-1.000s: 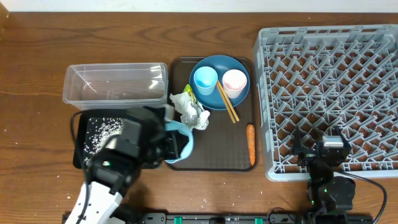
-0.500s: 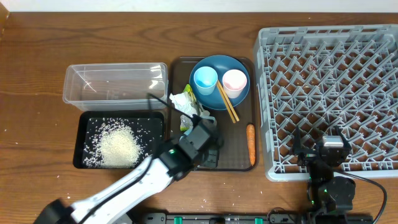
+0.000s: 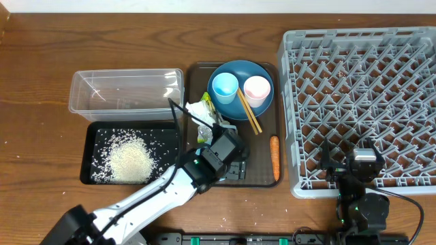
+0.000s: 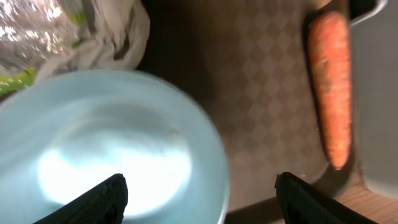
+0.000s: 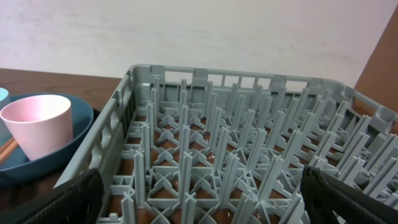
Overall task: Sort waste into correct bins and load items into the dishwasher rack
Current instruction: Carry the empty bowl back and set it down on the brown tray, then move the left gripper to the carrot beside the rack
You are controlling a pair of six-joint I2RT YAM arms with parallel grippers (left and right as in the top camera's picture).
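Note:
My left gripper [image 3: 230, 162] is over the brown serving tray [image 3: 262, 146] and stands open [image 4: 202, 202]. Its fingers straddle the rim of the light blue bowl [image 4: 106, 143], which rests on the tray; the arm hides the bowl from overhead. An orange carrot [image 4: 329, 93] lies to the right, and crumpled tissue with a green wrapper [image 3: 204, 116] lies behind. Rice [image 3: 129, 158] is heaped in the black tray [image 3: 87, 153]. My right gripper [image 3: 364, 163] is open over the grey rack [image 3: 361, 82], with nothing between its fingers [image 5: 205, 199].
The dark blue dish [image 3: 235, 68] at the back of the serving tray holds a light blue cup [image 3: 225, 86], a pink cup [image 3: 257, 89] and wooden chopsticks [image 3: 248, 112]. A clear tub [image 3: 126, 92] stands behind the black tray.
My left arm swung right from the black tray to the serving tray with the bowl, uncovering the rice heap, then its jaws opened off the bowl. The right arm stayed still.

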